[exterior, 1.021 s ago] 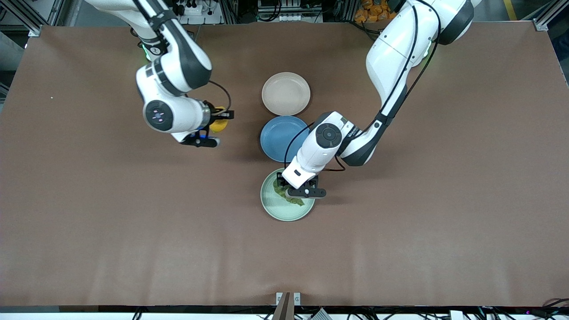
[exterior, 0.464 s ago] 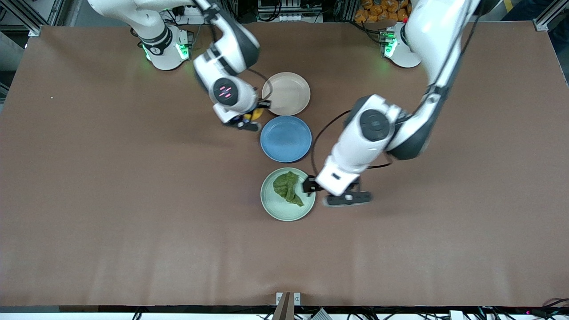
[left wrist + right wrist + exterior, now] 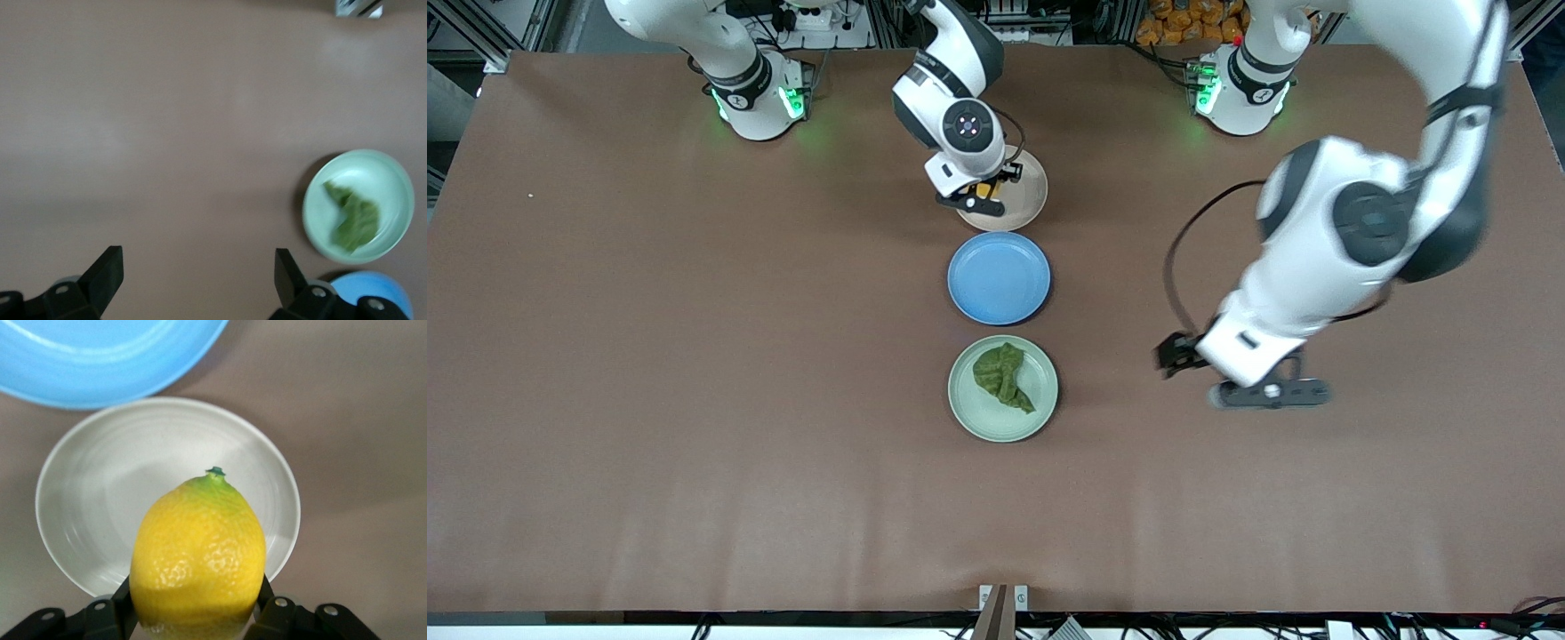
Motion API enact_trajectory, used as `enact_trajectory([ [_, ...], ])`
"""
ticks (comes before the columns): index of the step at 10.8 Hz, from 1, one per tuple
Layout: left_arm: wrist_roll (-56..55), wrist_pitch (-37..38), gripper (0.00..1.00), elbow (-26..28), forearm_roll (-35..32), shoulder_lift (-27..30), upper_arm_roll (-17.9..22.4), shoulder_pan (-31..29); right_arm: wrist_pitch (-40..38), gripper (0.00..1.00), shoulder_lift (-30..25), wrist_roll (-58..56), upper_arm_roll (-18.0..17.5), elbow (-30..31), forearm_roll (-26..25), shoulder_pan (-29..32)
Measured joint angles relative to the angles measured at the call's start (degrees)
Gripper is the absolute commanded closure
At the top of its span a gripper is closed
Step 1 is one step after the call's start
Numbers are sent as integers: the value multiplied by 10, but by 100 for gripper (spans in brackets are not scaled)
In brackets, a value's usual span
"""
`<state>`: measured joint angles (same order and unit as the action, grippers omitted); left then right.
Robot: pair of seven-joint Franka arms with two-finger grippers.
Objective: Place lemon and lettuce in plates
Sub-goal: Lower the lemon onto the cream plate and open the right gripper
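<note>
Since the earlier frame, I had carried the right gripper, pinching the lemon, over the beige-pink plate. The left gripper, fingers spread and empty, had withdrawn over bare brown table. The lettuce lay in the mint plate, nearer the camera than the blue plate.

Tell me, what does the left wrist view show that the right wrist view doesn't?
Only the left wrist view shows the lettuce lying in the mint green plate and the open left gripper over bare table. Only the right wrist view shows the lemon held in the right gripper over the beige plate. Both show part of the blue plate.
</note>
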<state>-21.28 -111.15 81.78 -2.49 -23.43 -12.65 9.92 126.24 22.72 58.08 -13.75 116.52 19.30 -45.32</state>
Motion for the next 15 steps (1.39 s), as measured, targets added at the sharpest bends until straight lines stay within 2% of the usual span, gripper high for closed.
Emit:
enact_trajectory([
  [2, 71, 66, 0, 3, 0, 39, 0, -39, 28, 97, 13, 10, 1, 4, -1, -15],
  [3, 97, 94, 0, 5, 0, 58, 0, -57, 48, 79, 24, 18, 2, 5, -1, -24],
  [4, 113, 113, 0, 7, 0, 76, -1, -72, 64, 37, 35, 22, 2, 5, -1, -31],
  [5, 128, 129, 0, 10, 0, 95, -1, -82, 70, 0, 43, 26, 2, 5, -1, -34],
  [8, 134, 185, 0, 14, 0, 161, -1, -106, 71, 0, 48, 79, 9, 5, -5, -34],
  [10, 136, 213, 0, 20, 0, 192, -1, -128, 60, 0, 47, 117, 15, 2, -24, -34],
  [12, 140, 219, 0, 24, 0, 204, 0, -139, 37, 0, 39, 127, 34, -6, -63, -33],
  [15, 141, 233, 0, 24, 0, 214, 0, -139, -30, 0, 13, 75, 54, -31, -82, 3],
])
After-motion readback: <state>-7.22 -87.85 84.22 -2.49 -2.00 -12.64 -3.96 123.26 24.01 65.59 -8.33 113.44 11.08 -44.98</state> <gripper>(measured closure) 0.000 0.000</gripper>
